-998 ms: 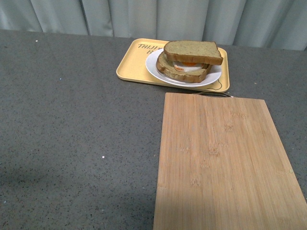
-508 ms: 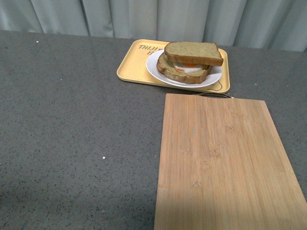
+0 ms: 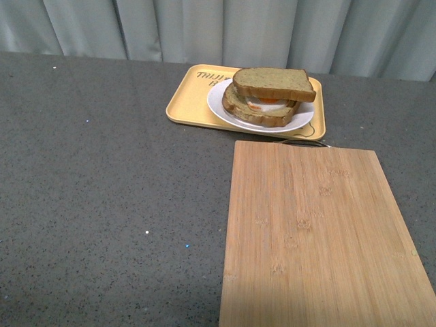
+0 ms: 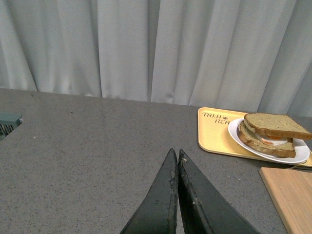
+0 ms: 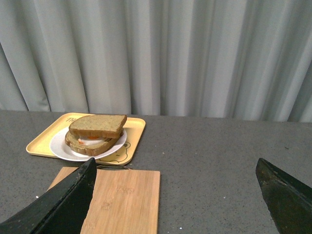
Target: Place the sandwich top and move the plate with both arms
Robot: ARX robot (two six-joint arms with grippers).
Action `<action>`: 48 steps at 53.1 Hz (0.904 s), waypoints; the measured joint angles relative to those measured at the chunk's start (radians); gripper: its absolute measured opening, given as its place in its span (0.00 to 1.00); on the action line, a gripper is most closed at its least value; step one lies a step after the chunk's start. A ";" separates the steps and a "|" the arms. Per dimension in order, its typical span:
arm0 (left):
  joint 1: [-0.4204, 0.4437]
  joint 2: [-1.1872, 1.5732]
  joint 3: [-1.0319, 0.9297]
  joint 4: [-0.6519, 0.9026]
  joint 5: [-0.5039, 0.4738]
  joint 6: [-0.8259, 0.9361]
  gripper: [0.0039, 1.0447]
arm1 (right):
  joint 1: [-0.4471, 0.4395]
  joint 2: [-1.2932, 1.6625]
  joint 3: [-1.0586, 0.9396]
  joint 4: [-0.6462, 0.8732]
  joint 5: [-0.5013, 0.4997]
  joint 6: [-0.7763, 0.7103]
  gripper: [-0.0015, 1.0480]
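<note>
The sandwich top (image 3: 274,83), a brown wholegrain slice, lies on a lower slice with fried egg on the white plate (image 3: 221,107). The plate rests on a yellow tray (image 3: 187,102) at the far middle of the table. The left wrist view shows the sandwich top (image 4: 275,125) and plate (image 4: 235,134) far off to one side of my left gripper (image 4: 176,153), whose jaws are shut on nothing. My right gripper (image 5: 176,165) is open and empty, well back from the sandwich top (image 5: 97,125) and plate (image 5: 56,146). Neither arm appears in the front view.
A bamboo cutting board (image 3: 317,231) lies on the dark grey table just in front of the tray, with a thin metal handle (image 3: 306,140) at its far edge. Grey curtains (image 3: 218,27) hang behind the table. A grey-green object (image 4: 7,124) sits at one table edge.
The front view has shifted slightly, so the tray and board sit a little lower in the picture. The sandwich, plate and board have not moved on the table.
</note>
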 joint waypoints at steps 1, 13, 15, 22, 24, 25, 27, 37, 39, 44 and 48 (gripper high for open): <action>0.000 -0.009 0.000 -0.009 0.000 0.000 0.03 | 0.000 0.000 0.000 0.000 0.000 0.000 0.91; 0.000 -0.088 0.000 -0.086 0.000 0.000 0.03 | 0.000 0.000 0.000 0.000 0.000 0.000 0.91; 0.000 -0.098 0.000 -0.097 0.000 0.000 0.03 | 0.000 0.000 0.000 0.000 0.000 0.000 0.91; 0.000 -0.136 0.000 -0.134 0.000 0.000 0.03 | 0.000 0.000 0.000 0.000 0.000 0.000 0.91; 0.000 -0.144 0.000 -0.142 0.000 0.000 0.03 | 0.000 0.000 0.000 0.000 0.000 0.000 0.91; 0.000 -0.149 0.000 -0.146 0.000 0.000 0.03 | 0.000 0.000 0.000 0.000 0.000 0.000 0.91; 0.000 -0.159 0.000 -0.157 0.000 0.000 0.03 | 0.000 0.000 0.000 0.000 0.000 0.000 0.91; 0.000 -0.231 0.000 -0.223 0.000 0.000 0.03 | 0.000 0.000 0.000 0.000 0.000 0.000 0.91; 0.000 -0.299 0.000 -0.332 0.002 0.000 0.03 | 0.000 0.000 0.000 0.000 0.000 0.000 0.91; 0.000 -0.368 0.000 -0.373 0.001 0.000 0.03 | 0.000 0.000 0.000 0.000 0.000 0.000 0.91; 0.000 -0.369 0.000 -0.374 0.001 0.000 0.03 | 0.000 0.000 0.000 0.000 0.000 0.000 0.91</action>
